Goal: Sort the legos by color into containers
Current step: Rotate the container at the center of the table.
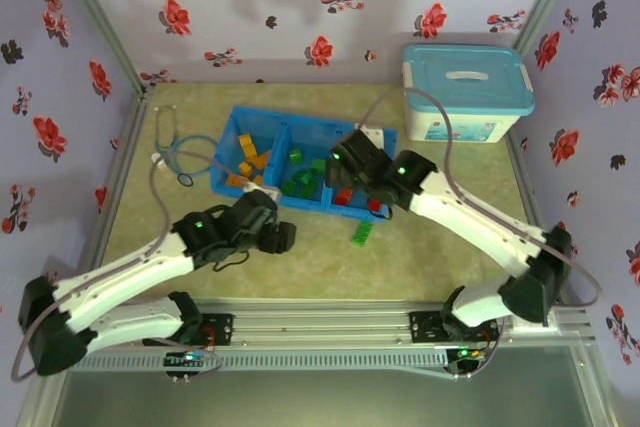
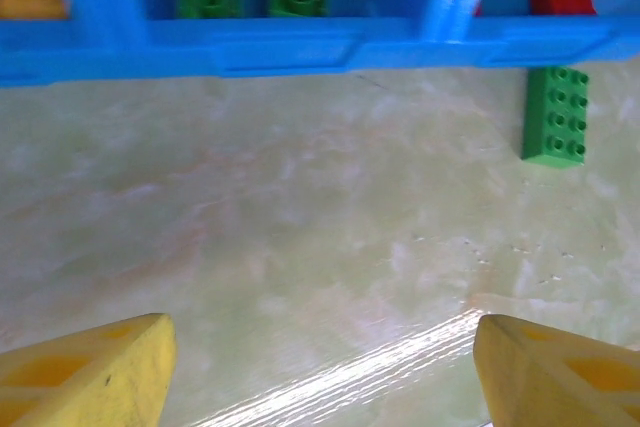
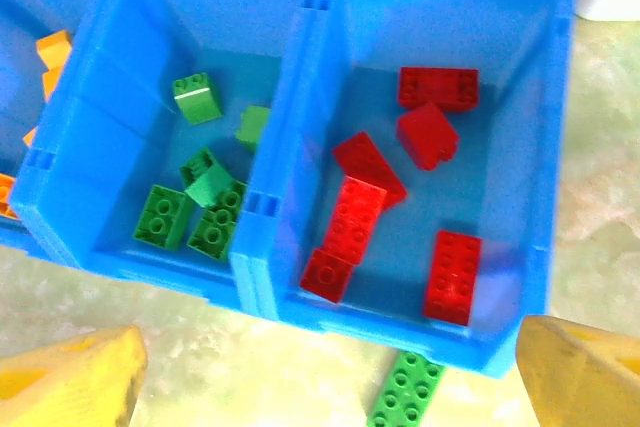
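The bright blue tray (image 1: 228,150) lies mid-table with three compartments. Orange-yellow bricks (image 1: 250,162) fill its left one, green bricks (image 3: 195,202) the middle one and red bricks (image 3: 440,177) the right one. One long green brick (image 1: 363,234) lies on the table just in front of the red compartment, also visible as green brick (image 3: 405,392) and green brick (image 2: 555,115). My right gripper (image 3: 325,387) hovers open over the tray's front edge, empty. My left gripper (image 2: 320,377) is open and empty above bare table, short of the tray's front wall (image 2: 300,42) and left of the loose brick.
A white storage box with a light-blue lid (image 1: 465,92) stands at the back right. A stethoscope (image 1: 175,152) lies left of the tray. Flowered walls close in the sides and back. Open tabletop lies in front of the tray.
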You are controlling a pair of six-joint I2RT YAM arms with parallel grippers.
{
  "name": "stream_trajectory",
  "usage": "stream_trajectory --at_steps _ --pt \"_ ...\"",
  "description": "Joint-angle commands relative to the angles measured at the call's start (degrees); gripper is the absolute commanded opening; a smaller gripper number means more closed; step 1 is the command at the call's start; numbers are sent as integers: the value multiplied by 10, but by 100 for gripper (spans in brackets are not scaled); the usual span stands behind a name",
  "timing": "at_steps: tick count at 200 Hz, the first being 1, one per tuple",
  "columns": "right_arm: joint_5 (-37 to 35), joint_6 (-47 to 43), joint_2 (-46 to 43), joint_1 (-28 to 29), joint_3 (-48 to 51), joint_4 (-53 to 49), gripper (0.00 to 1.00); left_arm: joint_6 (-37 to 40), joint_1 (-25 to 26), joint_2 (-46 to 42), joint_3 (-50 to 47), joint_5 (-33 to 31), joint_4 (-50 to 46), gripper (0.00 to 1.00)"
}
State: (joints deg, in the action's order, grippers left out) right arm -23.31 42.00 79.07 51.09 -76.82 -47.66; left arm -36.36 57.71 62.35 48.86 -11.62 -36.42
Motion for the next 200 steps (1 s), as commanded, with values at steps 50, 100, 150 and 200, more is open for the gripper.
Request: stream_trajectory --at_steps 50,100,150,200 --pt "-23 66 -172 -13 192 24 98 59 84 285 180 19 74 80" --pt "-49 106 -278 -18 271 -7 99 72 96 430 274 43 68 80" --pt "-87 114 -339 -25 273 -55 99 75 101 503 323 44 63 79" --pt "-95 119 -355 -27 273 -68 99 76 102 551 358 42 55 76"
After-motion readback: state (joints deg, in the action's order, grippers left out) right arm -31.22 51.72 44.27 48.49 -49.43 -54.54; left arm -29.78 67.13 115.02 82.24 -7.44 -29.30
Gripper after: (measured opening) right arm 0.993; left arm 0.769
